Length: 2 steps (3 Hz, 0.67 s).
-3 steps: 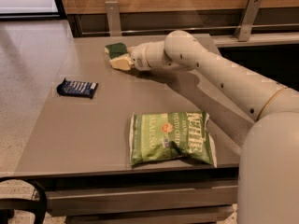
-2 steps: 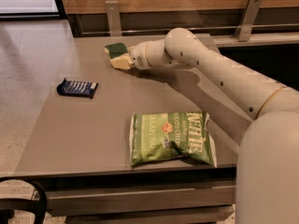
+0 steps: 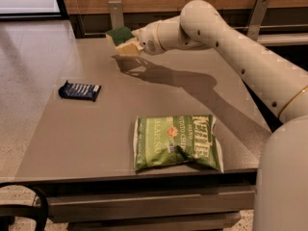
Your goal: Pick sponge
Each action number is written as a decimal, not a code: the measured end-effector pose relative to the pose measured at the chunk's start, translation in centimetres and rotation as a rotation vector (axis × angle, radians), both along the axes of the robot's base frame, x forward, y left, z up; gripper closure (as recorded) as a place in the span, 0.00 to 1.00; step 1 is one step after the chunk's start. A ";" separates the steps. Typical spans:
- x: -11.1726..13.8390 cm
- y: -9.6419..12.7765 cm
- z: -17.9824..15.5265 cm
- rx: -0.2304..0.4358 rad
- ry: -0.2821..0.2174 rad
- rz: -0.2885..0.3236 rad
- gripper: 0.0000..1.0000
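Small rectangular sponge [image 3: 119,34] with dark green scouring top, hung clear of the grey table [image 3: 96,138] near its far edge, pale yellow two-finger tool [image 3: 129,46] closed around it, gripped it.

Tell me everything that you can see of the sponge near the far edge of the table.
The sponge is small and rectangular, with a dark green scouring top. Its pale foam base is hard to tell apart from the pale gripper, which is closed on it. The sponge hangs slightly tilted above the grey table, near the far edge, and a shadow lies on the surface below it. Only the gripper touches it.
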<state>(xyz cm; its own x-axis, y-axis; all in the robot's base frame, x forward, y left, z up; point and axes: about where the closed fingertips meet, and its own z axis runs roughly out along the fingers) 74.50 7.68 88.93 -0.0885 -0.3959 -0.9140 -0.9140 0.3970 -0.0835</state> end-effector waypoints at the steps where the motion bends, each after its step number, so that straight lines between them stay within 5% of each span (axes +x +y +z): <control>1: -1.4 -1.2 3.0 -0.022 -0.055 0.019 1.00; 2: -3.0 -2.3 5.6 -0.028 -0.120 0.026 1.00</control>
